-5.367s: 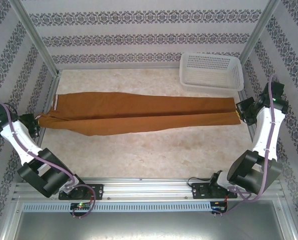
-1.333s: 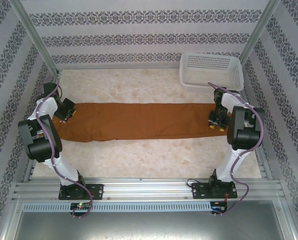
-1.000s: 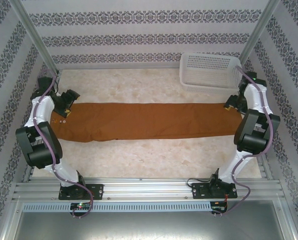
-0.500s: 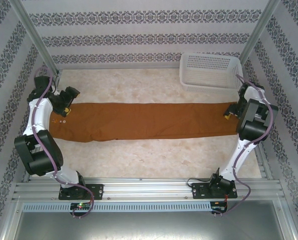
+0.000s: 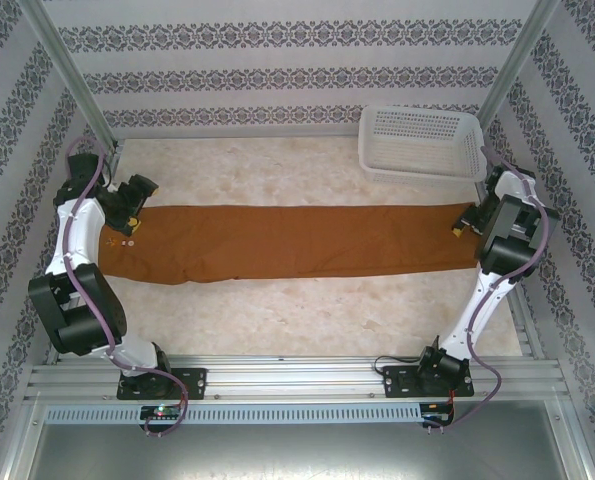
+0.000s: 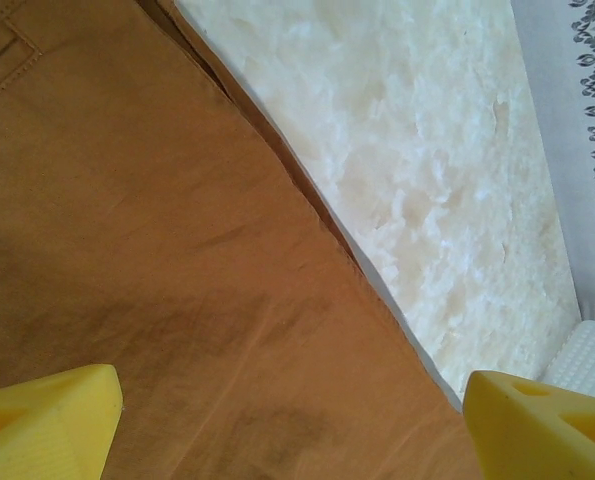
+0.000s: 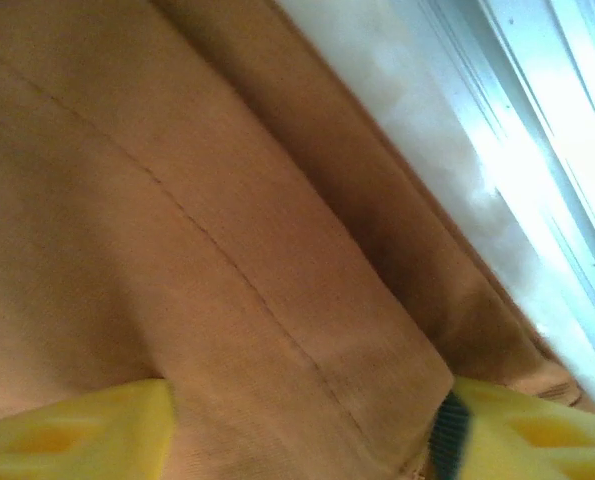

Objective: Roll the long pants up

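The long pants [image 5: 287, 242] lie flat across the table, one rust-brown leg folded on the other, waist at the left and cuffs at the right. My left gripper [image 5: 129, 205] hovers over the waist end; in the left wrist view the left gripper [image 6: 292, 420] is open, with its yellow fingers [image 6: 42, 425] far apart above smooth pants fabric [image 6: 177, 250]. My right gripper [image 5: 464, 222] is at the cuff end. In the right wrist view the right gripper [image 7: 307, 420] is open, and the cuff [image 7: 357, 340] lies between its yellow fingers [image 7: 77, 430].
A white mesh basket [image 5: 417, 168] stands at the back right, close behind the right arm. Metal frame posts rise at both back corners, and a rail [image 7: 537, 130] runs just past the cuffs. Bare marbled table [image 5: 297, 320] lies in front of the pants.
Earlier the legs lay side by side with both arms out at the sides; now the legs are stacked. Over the last second the right gripper came down from beside the basket to the cuffs.
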Controlling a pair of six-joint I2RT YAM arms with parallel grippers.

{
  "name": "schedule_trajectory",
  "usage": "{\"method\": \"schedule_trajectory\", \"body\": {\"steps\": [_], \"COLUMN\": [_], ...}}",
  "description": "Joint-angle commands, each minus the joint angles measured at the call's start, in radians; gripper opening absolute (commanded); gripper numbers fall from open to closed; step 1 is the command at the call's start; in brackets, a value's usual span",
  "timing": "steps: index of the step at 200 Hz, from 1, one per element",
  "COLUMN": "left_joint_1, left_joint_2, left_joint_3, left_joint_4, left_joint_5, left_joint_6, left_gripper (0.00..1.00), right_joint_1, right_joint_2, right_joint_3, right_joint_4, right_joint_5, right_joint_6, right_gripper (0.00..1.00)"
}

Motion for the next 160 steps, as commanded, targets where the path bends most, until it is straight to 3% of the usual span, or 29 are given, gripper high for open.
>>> {"method": "schedule_trajectory", "body": {"steps": [1, 19, 36, 89, 120, 139, 146, 160], "left_joint_1": [0.003, 0.002, 0.002, 0.003, 0.002, 0.002, 0.003, 0.003], "left_joint_2": [-0.036, -0.043, -0.055, -0.064, -0.075, -0.078, -0.079, -0.083], "left_joint_3": [-0.009, -0.012, -0.016, -0.014, -0.014, -0.008, -0.004, 0.005], "left_joint_4": [-0.029, -0.031, -0.039, -0.052, -0.032, -0.028, -0.031, -0.040], "left_joint_5": [-0.011, -0.009, -0.013, -0.010, 0.015, 0.032, 0.037, 0.042], "left_joint_6": [-0.019, -0.015, -0.005, 0.008, -0.006, -0.012, -0.013, -0.014], "left_gripper": [0.89, 0.89, 0.89, 0.89, 0.88, 0.76, 0.65, 0.33], "right_joint_1": [-0.031, -0.043, -0.050, -0.043, -0.040, -0.041, -0.039, -0.032], "right_joint_2": [0.091, 0.084, 0.069, -0.050, -0.233, -0.362, -0.408, -0.495], "right_joint_3": [-0.044, -0.063, -0.091, -0.151, -0.145, -0.112, -0.093, -0.040], "right_joint_4": [0.060, 0.069, 0.080, 0.056, -0.025, -0.079, -0.103, -0.145], "right_joint_5": [0.044, 0.012, -0.002, -0.028, 0.006, -0.037, -0.048, -0.035], "right_joint_6": [0.007, -0.002, 0.002, 0.054, 0.102, 0.118, 0.124, 0.129], "right_gripper": [0.54, 0.37, 0.00, 0.00, 0.00, 0.00, 0.00, 0.00]}}
